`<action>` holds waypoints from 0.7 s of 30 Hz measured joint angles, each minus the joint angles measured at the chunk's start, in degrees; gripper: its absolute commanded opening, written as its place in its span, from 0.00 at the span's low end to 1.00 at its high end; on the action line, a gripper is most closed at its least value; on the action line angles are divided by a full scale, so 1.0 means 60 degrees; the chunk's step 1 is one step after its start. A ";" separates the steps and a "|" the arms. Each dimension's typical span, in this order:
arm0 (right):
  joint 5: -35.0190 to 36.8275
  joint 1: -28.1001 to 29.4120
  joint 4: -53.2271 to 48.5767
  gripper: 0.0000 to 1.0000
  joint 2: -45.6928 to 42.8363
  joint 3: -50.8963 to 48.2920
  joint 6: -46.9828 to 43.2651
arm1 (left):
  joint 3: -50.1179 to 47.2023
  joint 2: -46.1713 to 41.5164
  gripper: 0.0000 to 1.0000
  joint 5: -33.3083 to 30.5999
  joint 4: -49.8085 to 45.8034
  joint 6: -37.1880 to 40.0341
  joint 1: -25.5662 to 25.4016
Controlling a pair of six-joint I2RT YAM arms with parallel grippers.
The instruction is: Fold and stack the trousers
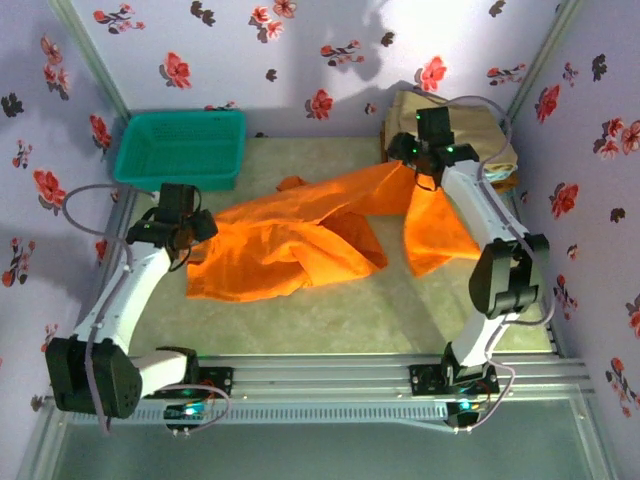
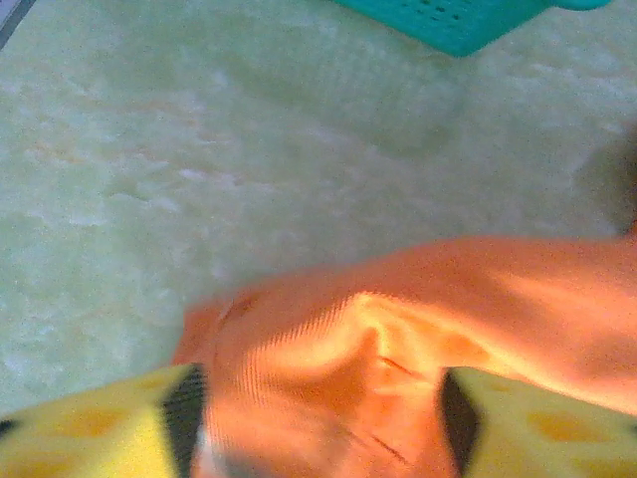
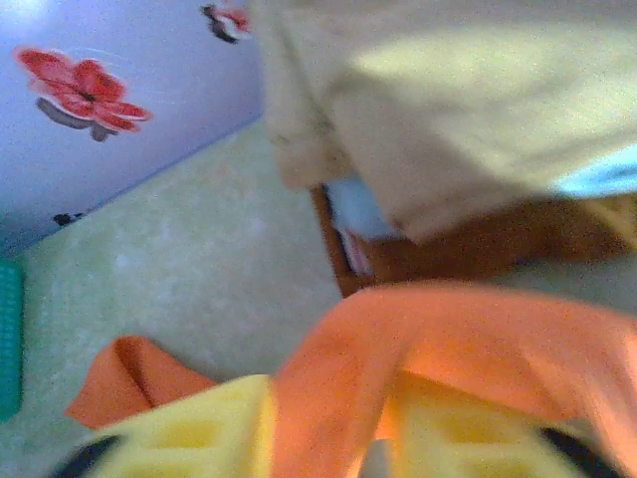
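Both grippers are open over cloth: left gripper (image 1: 196, 228) over trousers (image 1: 300, 240) at frame left, right gripper (image 1: 425, 170) over them upper right, likely spreading the crumpled pair mid-bench (image 1: 330, 310) for folding.

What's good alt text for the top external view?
Two arms with open grippers are over bright orange trousers spread on the table: left gripper at their left edge, right gripper at the far right. A teal basket sits far left.

White arm links w/ black joints, grey cables, green LEDs; yellow tool fingers (image 2: 90, 423).
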 measured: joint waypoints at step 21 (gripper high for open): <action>-0.1603 0.1089 0.2947 0.78 -0.3617 -0.9337 0.1978 | -0.4790 -0.2903 0.99 0.1184 0.1392 -0.3275 -0.3774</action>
